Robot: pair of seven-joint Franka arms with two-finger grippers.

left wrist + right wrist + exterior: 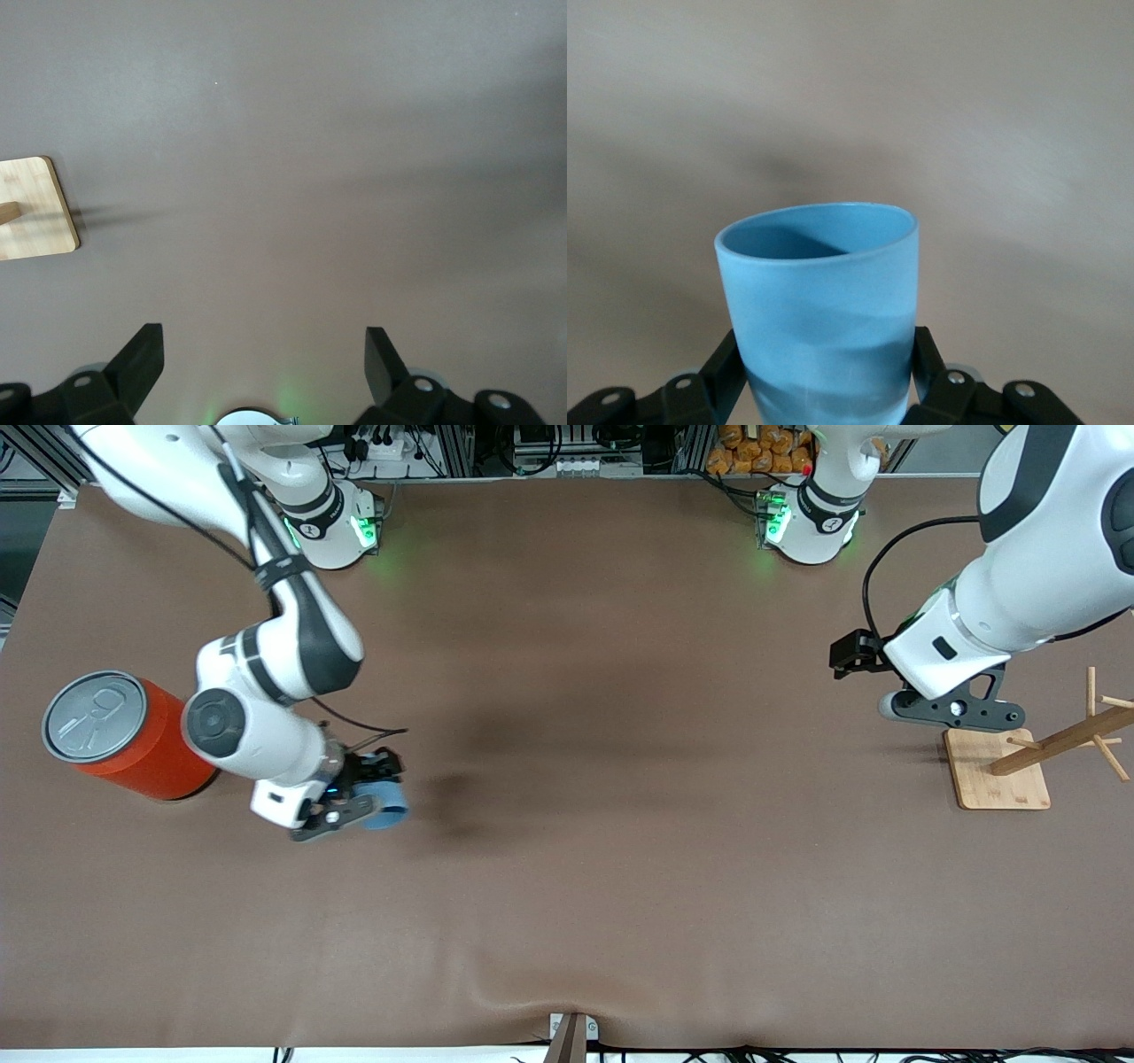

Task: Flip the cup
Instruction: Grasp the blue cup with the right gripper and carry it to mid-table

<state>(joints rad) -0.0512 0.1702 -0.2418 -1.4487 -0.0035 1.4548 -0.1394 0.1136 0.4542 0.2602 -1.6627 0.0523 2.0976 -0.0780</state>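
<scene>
The cup (387, 806), lying sideways, is clamped in the right gripper (354, 806) just beside the orange can (124, 737), which stands upright with its lid sealed. The left gripper (952, 710) waits, fingers apart, near the wooden stand (997, 779).

Even overhead light, soft shadows, sharp focus

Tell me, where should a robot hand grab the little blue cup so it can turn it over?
Probably around the narrow lower wall, one finger on each side, as the right gripper is shut on the cup now. The cup has no handle and tapers toward its base, so the fingers span it there, and the open rim stays free. The left gripper waits open near the wooden stand.
</scene>
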